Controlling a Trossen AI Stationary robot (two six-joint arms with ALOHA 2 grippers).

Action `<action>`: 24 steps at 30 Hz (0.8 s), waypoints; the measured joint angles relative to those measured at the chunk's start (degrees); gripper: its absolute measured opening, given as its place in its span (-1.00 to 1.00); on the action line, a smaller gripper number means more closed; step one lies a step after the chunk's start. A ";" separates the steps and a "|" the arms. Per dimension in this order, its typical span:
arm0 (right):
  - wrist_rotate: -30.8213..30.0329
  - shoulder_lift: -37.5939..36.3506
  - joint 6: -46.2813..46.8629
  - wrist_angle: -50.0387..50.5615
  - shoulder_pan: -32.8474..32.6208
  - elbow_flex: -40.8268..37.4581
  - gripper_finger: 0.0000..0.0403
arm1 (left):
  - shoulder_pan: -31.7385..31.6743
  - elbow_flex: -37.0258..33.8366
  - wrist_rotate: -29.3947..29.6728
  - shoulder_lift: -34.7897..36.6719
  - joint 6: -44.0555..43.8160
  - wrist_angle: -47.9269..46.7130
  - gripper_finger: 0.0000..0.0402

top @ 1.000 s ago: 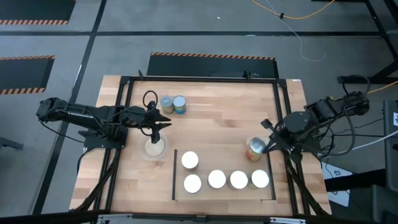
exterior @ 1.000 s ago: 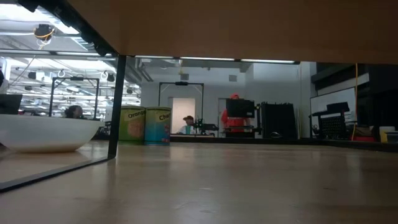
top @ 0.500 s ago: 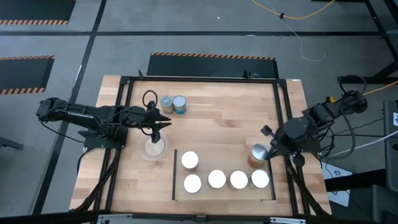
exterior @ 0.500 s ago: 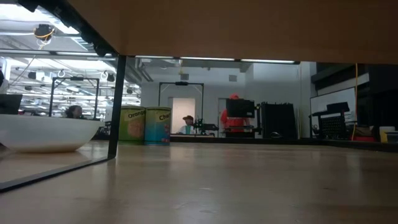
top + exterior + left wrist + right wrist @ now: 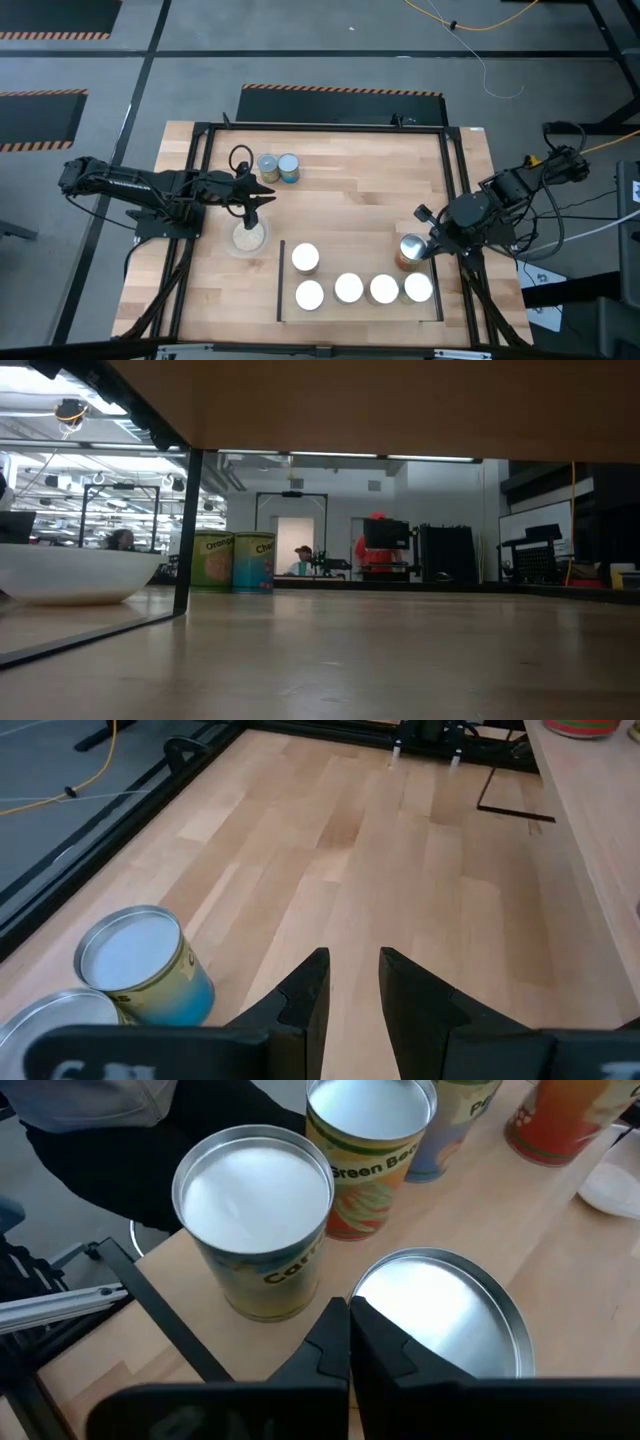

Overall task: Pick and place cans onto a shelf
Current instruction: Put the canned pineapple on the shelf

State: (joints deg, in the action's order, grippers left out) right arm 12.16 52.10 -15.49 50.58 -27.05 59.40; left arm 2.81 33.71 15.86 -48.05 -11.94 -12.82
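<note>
Right gripper (image 5: 424, 243): fingers pressed together on the rim of a can (image 5: 411, 249), apparently pinching its edge; that can sits over the shelf (image 5: 330, 268), with four more cans just beyond in a row and a fifth behind. Left gripper (image 5: 262, 196): fingers slightly apart, holding nothing, above bare table (image 5: 350, 190); two cans (image 5: 279, 167) just beside it, round dish (image 5: 250, 238) near.

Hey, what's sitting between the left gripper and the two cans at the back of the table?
Nothing: in the high view, only bare table separates the left gripper from the two cans.
</note>
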 joint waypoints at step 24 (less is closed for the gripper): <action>0.00 0.26 0.01 -0.05 0.00 0.00 -0.81 | -0.02 0.00 -0.02 0.00 -0.03 -0.02 -0.58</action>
State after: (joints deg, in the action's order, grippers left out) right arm 12.16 52.36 -15.47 50.52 -27.05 59.40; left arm 2.79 33.71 15.84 -48.05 -11.97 -12.84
